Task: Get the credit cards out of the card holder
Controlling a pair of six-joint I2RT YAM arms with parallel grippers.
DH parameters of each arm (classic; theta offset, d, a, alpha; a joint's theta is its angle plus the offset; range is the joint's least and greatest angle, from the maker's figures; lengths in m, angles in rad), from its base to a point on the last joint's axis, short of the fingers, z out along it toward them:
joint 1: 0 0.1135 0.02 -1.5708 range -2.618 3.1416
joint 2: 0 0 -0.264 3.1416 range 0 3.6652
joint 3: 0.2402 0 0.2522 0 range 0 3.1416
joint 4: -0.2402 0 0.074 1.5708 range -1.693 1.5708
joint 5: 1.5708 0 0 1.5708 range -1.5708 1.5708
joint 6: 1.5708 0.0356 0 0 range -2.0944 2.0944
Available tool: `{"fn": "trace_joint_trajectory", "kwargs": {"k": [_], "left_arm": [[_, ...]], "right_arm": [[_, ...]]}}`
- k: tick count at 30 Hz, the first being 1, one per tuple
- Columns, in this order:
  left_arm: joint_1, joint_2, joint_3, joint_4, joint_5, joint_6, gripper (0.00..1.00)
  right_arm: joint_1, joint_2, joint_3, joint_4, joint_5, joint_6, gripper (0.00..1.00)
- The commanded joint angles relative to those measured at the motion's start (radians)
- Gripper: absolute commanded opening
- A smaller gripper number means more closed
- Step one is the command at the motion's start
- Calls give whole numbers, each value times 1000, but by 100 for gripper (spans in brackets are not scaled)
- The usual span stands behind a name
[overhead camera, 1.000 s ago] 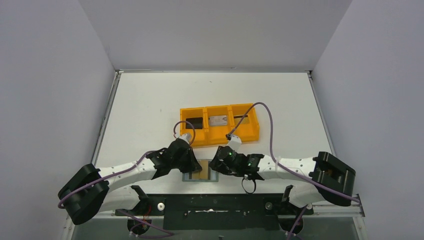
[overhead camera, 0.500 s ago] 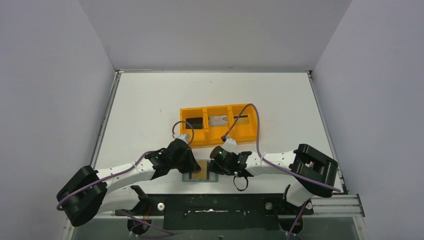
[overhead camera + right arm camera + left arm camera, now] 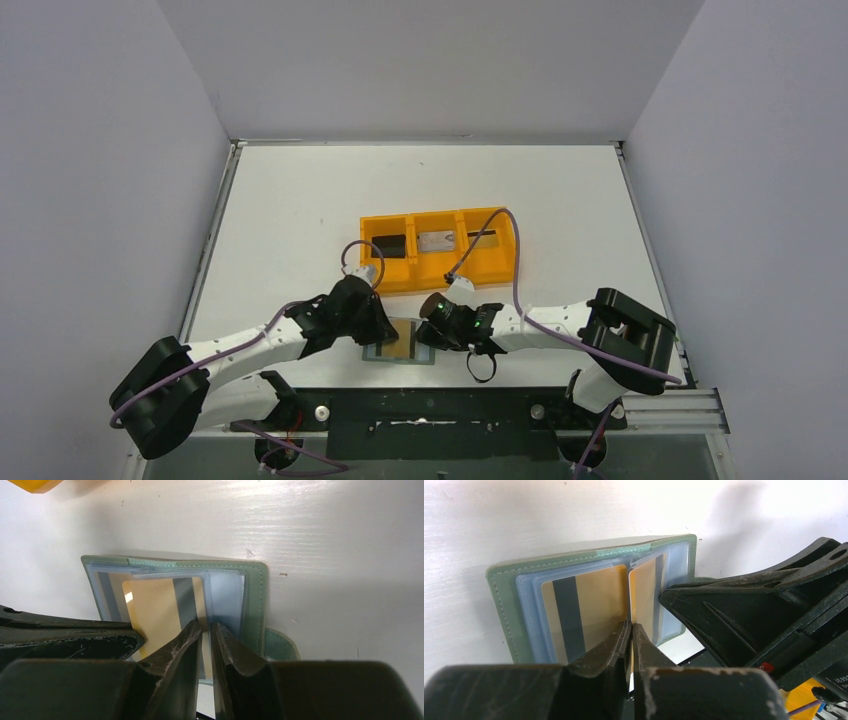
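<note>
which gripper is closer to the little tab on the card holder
Right. The right gripper is over the side of the card holder that carries the tab; the left gripper is at the middle fold, farther off.

You're in robot lab test cell. Signs: bare white table [image 3: 300,200] boxed in by plain grey walls [image 3: 100,150] on three sides; two white-and-black arms [image 3: 250,345] bolted to black base plate [image 3: 430,410] at near edge; aluminium rail [image 3: 690,405] beside it; purple cables [image 3: 520,270] looping loose; orange three-bin tray [image 3: 490,272] on table.
</note>
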Motion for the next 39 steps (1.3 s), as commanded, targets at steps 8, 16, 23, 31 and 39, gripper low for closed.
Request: {"fn": "trace_joint_trajectory", "kwargs": {"k": [8,16,23,31,39], "left_arm": [[18,1,-44,200,137,-17,6],[30,-50,-34,79,34,-16,0],[41,-85,-33,19,17,10,0],[44,-105,-20,-15,2,24,0],[46,-112,-4,-18,23,34,0]], "right_arm": [[2,49,-4,-80,18,-33,17],[3,36,1,-149,55,-4,15],[3,30,27,-218,97,-11,13],[3,21,83,-260,115,-56,12],[53,16,303,-396,172,-204,21]]}}
